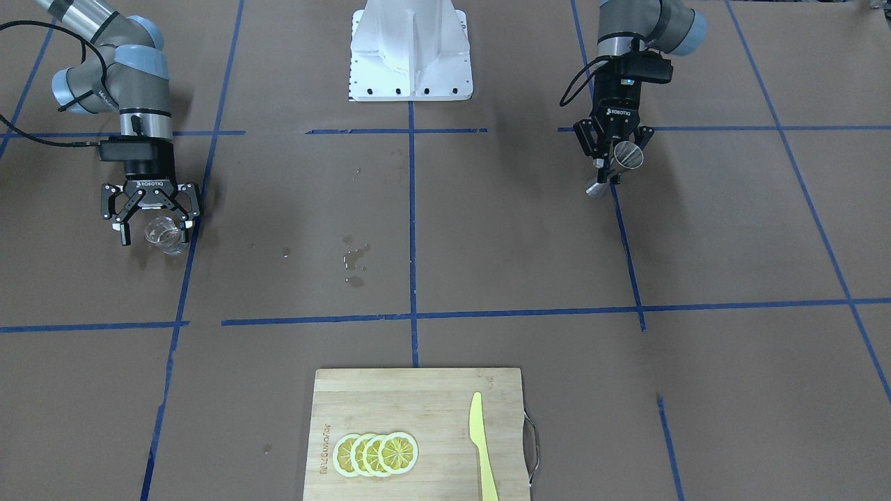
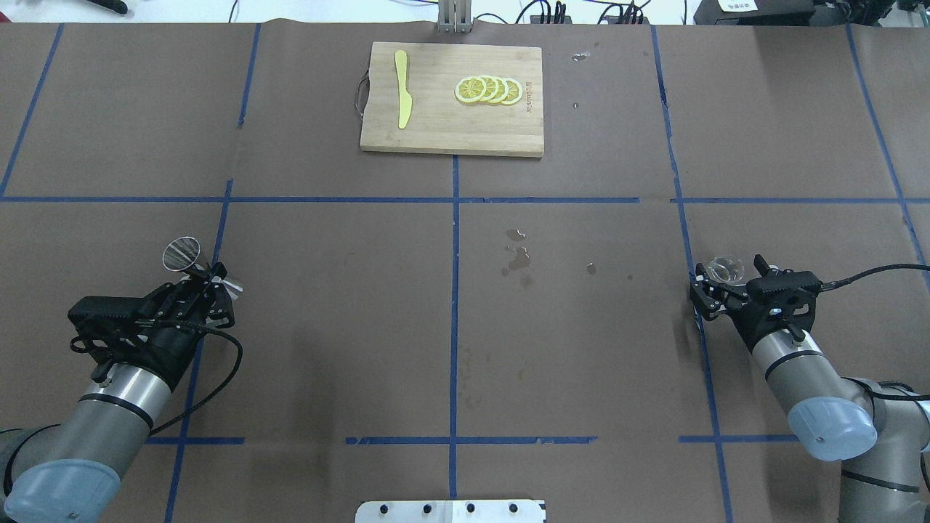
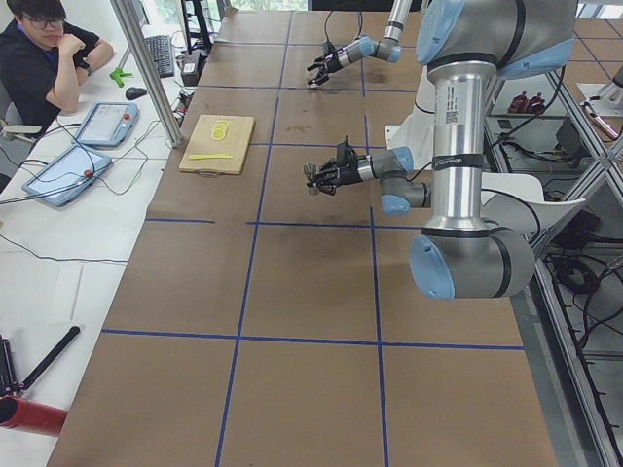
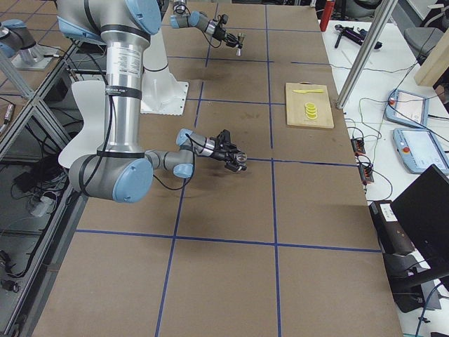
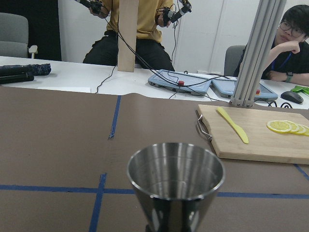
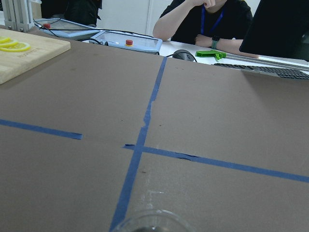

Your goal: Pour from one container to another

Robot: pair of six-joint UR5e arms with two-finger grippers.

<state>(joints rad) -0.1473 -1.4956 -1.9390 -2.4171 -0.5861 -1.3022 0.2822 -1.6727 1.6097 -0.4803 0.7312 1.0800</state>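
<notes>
A steel double-cone jigger point(image 2: 183, 253) is upright, its wide mouth facing up, with my left gripper point(image 2: 212, 274) shut on its waist. In the left wrist view the jigger point(image 5: 176, 183) fills the lower middle, and I see no liquid inside. In the front-facing view the left gripper point(image 1: 612, 158) and the jigger point(image 1: 624, 158) hang above the table. A small clear glass point(image 2: 726, 269) sits between the fingers of my right gripper point(image 2: 728, 285), which is open. The front-facing view shows that glass point(image 1: 166, 236) between the right gripper's fingers. Only its rim point(image 6: 149, 221) shows in the right wrist view.
A wooden cutting board point(image 2: 436, 123) lies at the table's far middle, carrying lemon slices point(image 2: 488, 89) and a yellow plastic knife point(image 2: 402, 98). Wet drops point(image 2: 517, 259) mark the brown paper near the centre. Blue tape lines cross the table. The white robot base point(image 1: 411, 52) stands between the arms.
</notes>
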